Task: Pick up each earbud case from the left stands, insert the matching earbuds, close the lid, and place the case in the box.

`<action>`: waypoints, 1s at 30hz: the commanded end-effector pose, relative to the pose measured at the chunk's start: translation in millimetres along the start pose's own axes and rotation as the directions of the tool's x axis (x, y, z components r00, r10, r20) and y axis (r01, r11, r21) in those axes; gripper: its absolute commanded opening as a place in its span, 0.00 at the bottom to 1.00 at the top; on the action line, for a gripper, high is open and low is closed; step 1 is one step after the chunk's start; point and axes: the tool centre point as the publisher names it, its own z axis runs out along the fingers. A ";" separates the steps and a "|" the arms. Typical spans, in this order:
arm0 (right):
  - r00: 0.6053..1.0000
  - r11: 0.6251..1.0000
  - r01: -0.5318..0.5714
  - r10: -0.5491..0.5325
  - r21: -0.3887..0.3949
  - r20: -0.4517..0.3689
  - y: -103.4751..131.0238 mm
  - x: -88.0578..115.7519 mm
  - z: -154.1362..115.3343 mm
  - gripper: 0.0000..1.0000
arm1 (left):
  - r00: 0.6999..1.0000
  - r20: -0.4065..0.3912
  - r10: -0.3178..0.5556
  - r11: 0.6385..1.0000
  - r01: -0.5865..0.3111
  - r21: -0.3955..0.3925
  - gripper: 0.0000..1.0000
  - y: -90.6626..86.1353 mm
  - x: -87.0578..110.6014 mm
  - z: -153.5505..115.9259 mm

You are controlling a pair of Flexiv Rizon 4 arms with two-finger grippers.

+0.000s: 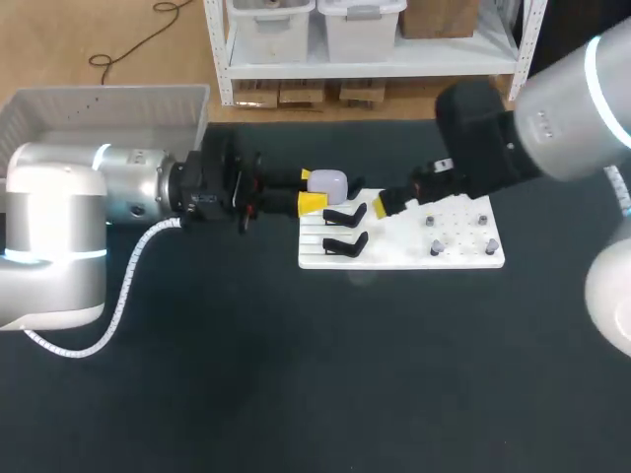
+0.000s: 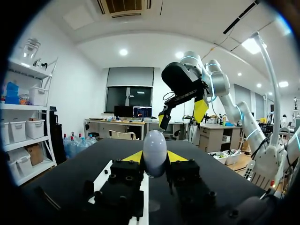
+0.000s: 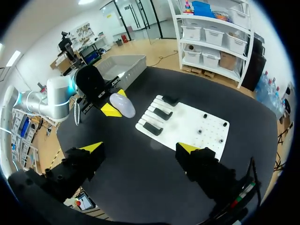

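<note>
Overhead head — wrists opposed, probably sharing table (image 1: 197, 394)

The black tabletop (image 1: 296, 374) carries a flat white board (image 1: 414, 258), set right of the middle and toward the far edge. In the right wrist view, three black stands (image 3: 161, 112) sit in a row on the board's left part, all of them unoccupied. Small grey pegs (image 1: 435, 248) stand upright on its right part, well apart from each other. A pale grey box (image 1: 99, 103) sits at the far left corner.

3 stands (image 3: 162, 113) on the board's (image 1: 394, 251) left half (pegs (image 1: 435, 249) right), case (image 1: 329, 183) in left tool (image 1: 317, 189) by its far-left corner
</note>
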 end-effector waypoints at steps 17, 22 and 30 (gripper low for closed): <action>0.996 1.000 0.030 -0.030 -0.010 -0.081 20.2 -22.0 41.1 1.00 | 1.000 0.003 0.002 1.000 -0.002 -0.001 0.00 0.3 0.9 0.0; 0.996 1.000 0.023 -0.023 -0.009 -0.082 17.3 -27.6 46.2 1.00 | 1.000 0.003 0.002 1.000 -0.002 -0.001 0.00 0.3 0.9 0.0; 0.996 1.000 0.020 -0.021 -0.004 -0.087 15.6 -33.2 51.7 1.00 | 1.000 0.003 0.002 1.000 -0.002 -0.001 0.00 0.3 0.9 0.0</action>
